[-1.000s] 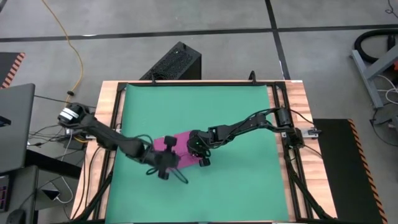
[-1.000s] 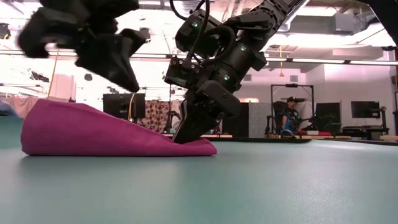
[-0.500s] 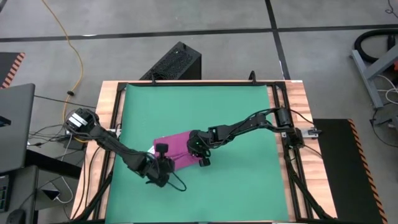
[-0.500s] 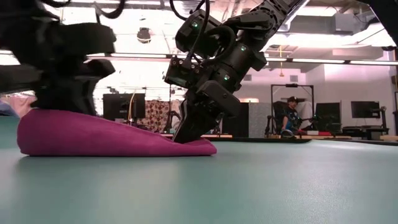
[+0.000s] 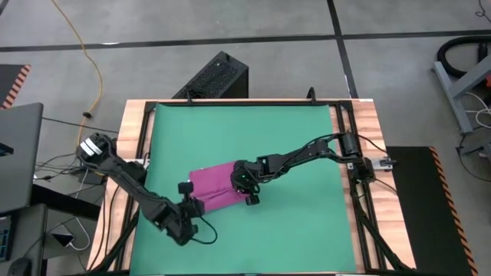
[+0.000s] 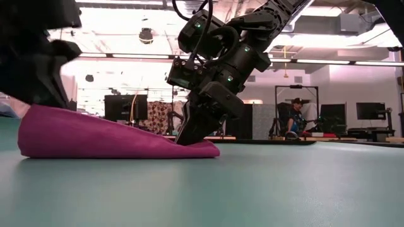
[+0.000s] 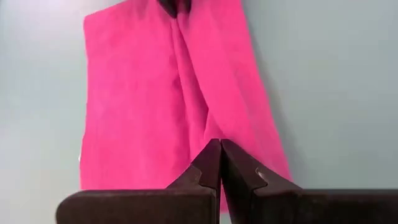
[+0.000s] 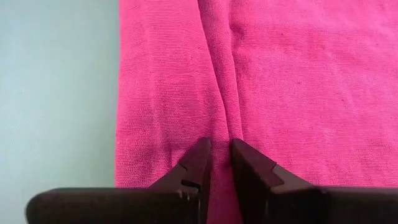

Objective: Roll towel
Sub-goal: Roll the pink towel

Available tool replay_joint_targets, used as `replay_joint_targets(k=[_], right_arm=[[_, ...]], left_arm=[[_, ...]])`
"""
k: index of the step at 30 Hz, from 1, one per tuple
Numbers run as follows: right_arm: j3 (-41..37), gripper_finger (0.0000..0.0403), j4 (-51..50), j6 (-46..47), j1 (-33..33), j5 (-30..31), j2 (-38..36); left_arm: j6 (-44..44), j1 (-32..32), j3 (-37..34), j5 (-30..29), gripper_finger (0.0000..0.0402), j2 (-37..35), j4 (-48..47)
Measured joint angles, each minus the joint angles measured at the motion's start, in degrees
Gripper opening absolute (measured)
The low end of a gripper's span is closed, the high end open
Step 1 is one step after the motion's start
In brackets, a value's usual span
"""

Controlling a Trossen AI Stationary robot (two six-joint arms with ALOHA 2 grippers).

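The magenta towel (image 5: 215, 184) lies on the green mat (image 5: 245, 130), bunched higher at its left end (image 6: 44, 120) and flat at its right end. A raised crease (image 7: 186, 74) runs along it between my two grippers. My left gripper (image 5: 192, 201) is shut at the towel's near-left end; it also shows in the left wrist view (image 7: 219, 148). My right gripper (image 5: 245, 190) is part open on the towel's right end; it also shows in the right wrist view (image 8: 221, 146) and the low view (image 6: 186, 137). A bit of a white tag shows at the towel's left edge. My left gripper has its shut fingertips at the end of the raised crease (image 7: 208, 134), near the towel's near-left edge, slanting down from the near-left. The fingers hide whether cloth lies between them. The towel stays on the mat. My right gripper pinches the raised crease (image 8: 219, 127) between its two fingers near the towel's right edge. The fingers slant down from the right (image 6: 196, 120), in line with the crease. That end of the towel lies flat on the mat.
The mat is bare around the towel on all sides. Wooden table edges and black rails (image 5: 349, 176) frame it. A black box (image 5: 219, 77) stands beyond the far edge and a laptop (image 5: 15, 153) stands off to the left.
My left gripper has gone toward the table's near-left corner and down, from above the towel's middle to its near-left end. My right gripper has kept still on the right end. The towel stays on the mat.
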Motion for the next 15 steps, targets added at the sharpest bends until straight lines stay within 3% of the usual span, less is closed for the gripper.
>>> replay_joint_targets(k=[4, 9, 15], right_arm=[[0.0, 0.0087, 0.1, 0.0, 0.0, 0.0, 0.0], [0.0, 0.0087, 0.2, 0.0, 0.0, 0.0, 0.0], [0.0, 0.0087, 0.1, 0.6, 0.3, 0.0, 0.0]], left_arm=[[-3.0, -2.8, 4.0, -4.2, 0.0, -0.5, -0.7], [7.6, -4.7, 6.7, -10.4, 0.0, -0.6, 9.9], [8.8, -2.7, 6.2, -12.8, 0.0, 3.0, 7.3]])
